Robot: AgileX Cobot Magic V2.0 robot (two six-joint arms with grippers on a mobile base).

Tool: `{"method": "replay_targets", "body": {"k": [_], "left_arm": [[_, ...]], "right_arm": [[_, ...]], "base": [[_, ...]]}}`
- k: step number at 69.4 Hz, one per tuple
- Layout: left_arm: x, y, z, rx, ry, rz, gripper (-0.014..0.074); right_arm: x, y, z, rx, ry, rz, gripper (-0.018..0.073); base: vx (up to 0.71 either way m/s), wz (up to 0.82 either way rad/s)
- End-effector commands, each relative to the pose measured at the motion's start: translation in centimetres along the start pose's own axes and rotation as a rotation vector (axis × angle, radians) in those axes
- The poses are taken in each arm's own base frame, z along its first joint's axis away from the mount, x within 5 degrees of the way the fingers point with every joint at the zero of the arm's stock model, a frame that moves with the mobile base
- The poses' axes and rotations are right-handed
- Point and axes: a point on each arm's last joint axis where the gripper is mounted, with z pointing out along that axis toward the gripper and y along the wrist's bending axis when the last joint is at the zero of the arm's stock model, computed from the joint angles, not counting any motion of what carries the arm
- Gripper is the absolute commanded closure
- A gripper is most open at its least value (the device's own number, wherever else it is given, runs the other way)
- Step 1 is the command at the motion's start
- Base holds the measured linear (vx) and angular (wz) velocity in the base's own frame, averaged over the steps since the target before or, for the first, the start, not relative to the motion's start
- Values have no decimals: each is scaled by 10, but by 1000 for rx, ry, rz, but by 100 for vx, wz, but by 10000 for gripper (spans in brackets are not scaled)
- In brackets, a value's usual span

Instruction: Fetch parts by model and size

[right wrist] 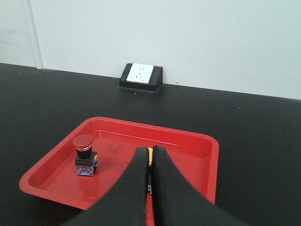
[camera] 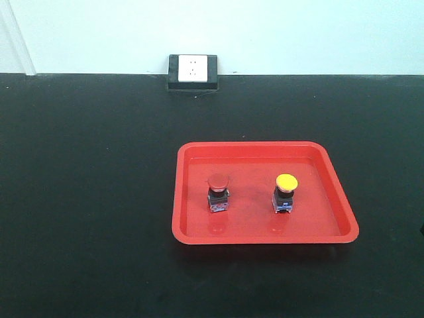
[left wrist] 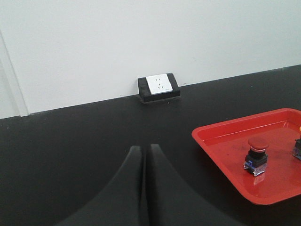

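1. Both switches stand upright in the red tray (camera: 192, 199) on the black table (camera: 86, 199), well apart from each other. I judge they are spaced like this so that each can be taken without knocking the other.
2. The red switch (camera: 218, 192) is on the tray's left half and the yellow switch (camera: 285, 193) on its right. Neither touches the tray wall.
3. The left gripper (left wrist: 143, 188) hangs over bare table to the left of the tray. Its fingers are pressed together and hold nothing.
4. The right gripper (right wrist: 150, 188) hangs short of the tray's near side in line with the yellow switch, which peeks through the slit between the fingers. The fingers are together and empty.
5. Each switch has a smooth domed mushroom cap on a boxy black body with a blue base. The wide cap overhangs the body, so I judge the body the steadier place to grip.
6. The tray looks like glossy plastic with a raised rim and rounded corners. Its floor reflects the switches.
7. The table is matte. A black wedge-shaped socket (camera: 193, 71) with a white face sits against the pale wall.
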Motion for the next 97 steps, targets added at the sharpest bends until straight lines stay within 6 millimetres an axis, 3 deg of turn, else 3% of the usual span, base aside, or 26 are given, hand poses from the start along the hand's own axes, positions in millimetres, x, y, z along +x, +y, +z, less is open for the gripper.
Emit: {"method": "replay_targets", "body": {"k": [1, 20, 32, 47, 68, 97], "left_arm": [[-13, 1, -3, -2, -91, -7, 603], [0, -1, -11, -102, -136, -115, 603], [36, -6, -13, -158, -150, -183, 603], [74, -5, 7, -213, -63, -201, 603], [119, -6, 27, -234, -141, -209, 603], [121, -6, 27, -231, -112, -216, 603]], "right_arm": [[-14, 1, -1, -9, -85, -18, 568], [-14, 1, -1, -9, -85, -18, 568], [-14, 1, -1, -9, -85, -18, 568], [-14, 1, -1, -9, -84, -17, 568], [-14, 1, -1, -9, -84, -17, 568], [-14, 1, -1, -9, -84, -17, 568]], "base": [[0, 0], [0, 0], [0, 0], [0, 0], [0, 0], [0, 0]]}}
